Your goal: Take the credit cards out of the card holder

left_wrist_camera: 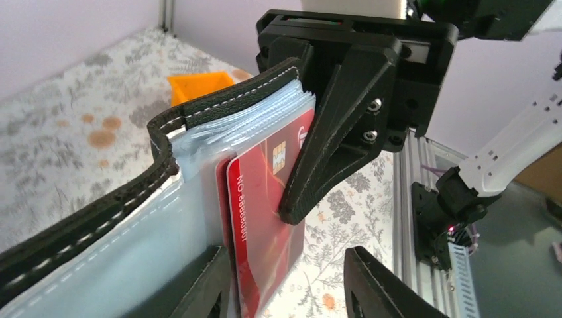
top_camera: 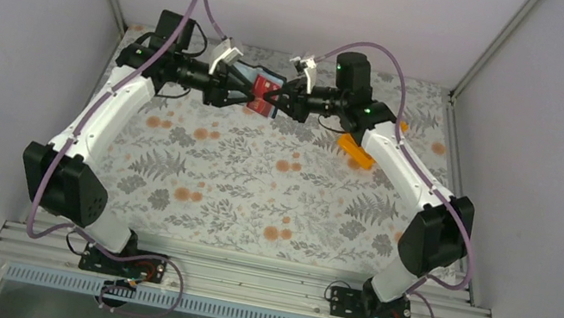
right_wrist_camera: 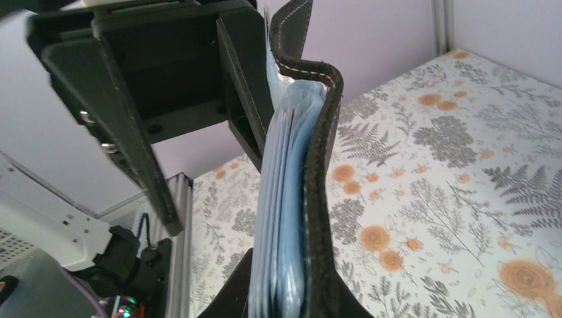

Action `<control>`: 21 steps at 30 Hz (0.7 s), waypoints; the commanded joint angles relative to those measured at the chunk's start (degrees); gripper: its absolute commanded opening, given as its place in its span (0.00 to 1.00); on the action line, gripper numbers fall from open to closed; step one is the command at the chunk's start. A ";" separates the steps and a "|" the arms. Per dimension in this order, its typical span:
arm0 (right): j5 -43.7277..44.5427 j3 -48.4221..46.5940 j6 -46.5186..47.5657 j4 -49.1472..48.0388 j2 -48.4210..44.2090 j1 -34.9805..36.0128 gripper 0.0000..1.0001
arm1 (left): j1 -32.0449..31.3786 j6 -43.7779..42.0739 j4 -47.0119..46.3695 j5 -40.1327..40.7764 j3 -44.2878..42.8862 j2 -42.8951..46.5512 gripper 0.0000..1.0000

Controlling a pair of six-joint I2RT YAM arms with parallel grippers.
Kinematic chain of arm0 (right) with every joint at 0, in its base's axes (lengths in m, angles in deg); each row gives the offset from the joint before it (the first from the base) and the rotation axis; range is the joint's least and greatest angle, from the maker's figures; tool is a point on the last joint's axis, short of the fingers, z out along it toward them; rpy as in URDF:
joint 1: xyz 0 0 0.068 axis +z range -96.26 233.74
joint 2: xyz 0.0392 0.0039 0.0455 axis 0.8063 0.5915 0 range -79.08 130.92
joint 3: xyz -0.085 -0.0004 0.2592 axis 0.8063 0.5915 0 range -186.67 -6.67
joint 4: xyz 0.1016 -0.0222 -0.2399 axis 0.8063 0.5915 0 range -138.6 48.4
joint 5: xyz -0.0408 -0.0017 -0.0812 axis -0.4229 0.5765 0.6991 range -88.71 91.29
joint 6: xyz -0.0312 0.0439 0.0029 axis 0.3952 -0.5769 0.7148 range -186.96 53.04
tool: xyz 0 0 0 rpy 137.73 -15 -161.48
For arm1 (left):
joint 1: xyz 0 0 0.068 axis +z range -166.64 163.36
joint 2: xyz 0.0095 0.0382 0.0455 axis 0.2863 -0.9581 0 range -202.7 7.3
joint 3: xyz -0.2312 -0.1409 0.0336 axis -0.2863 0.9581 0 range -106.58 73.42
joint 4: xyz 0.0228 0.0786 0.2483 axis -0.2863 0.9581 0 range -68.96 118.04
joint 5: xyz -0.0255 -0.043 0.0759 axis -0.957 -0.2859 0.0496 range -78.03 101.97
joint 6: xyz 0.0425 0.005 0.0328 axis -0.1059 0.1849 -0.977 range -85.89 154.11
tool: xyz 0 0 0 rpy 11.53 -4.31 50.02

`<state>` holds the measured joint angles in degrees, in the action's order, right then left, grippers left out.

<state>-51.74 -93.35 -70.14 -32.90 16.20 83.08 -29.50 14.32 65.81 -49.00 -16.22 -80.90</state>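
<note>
Both arms meet over the far middle of the floral table (top_camera: 254, 198), card holder (left_wrist_camera: 99, 212) held up in the air between them, well clear of the cloth. Holder stands on edge, black stitched cover folded open, stack of grey-blue clear pockets fanned beside it. One red credit card (left_wrist_camera: 265, 218) sits partway out of the pocket stack, chip and printed digits showing; a darker red edge lies just behind it, cannot tell whether that is a second card. Right gripper (right_wrist_camera: 295, 286): jaws nearly closed, clamped across the holder, one finger (left_wrist_camera: 318, 165) pressing its tip flat on the red card's face, the other hidden behind the cover. Left gripper (left_wrist_camera: 288, 278): jaws part open, astride the card's near end; one finger lies against the pockets beside the card, the other stands apart from it with cloth visible in the gap, so no grip seen. Orange bin (top_camera: 354, 150) rests on the table near the right forearm.
</note>
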 commanded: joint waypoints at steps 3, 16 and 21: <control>-6.50 1.30 6.54 2.21 -3.43 2.82 0.08 | 1.81 -2.62 -0.57 9.92 3.33 0.54 0.66; -12.15 -1.10 13.34 7.71 -5.00 2.61 0.07 | 7.50 -10.12 4.67 0.16 3.12 1.82 1.00; -14.96 -2.13 14.37 7.58 -4.04 1.58 0.07 | 7.50 -18.58 12.53 -9.11 2.53 2.88 1.00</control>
<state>-59.37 -92.34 -57.94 -23.74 13.40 84.81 -21.89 4.31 72.19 -50.48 -13.56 -79.44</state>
